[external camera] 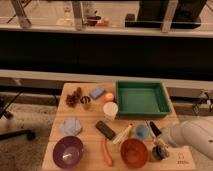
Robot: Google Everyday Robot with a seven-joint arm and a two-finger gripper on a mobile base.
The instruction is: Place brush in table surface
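The brush (158, 150), small, stubby and black with a paler top, is near the table's front right corner, just right of an orange bowl (134, 153). I cannot tell whether it rests on the wood. My gripper (157, 140) is at the end of the white arm (192, 137) that reaches in from the right, shut on the brush and holding it. A dark elongated part (155, 129) sticks up and to the left above the brush.
A green tray (142, 86) stands at the back right. A small blue cup (142, 132), a cream stick (123, 134) and a flat black bar (105, 130) lie left of the gripper. A white cup (110, 110), a purple bowl (68, 151) and a red-orange stick (107, 151) stand further left.
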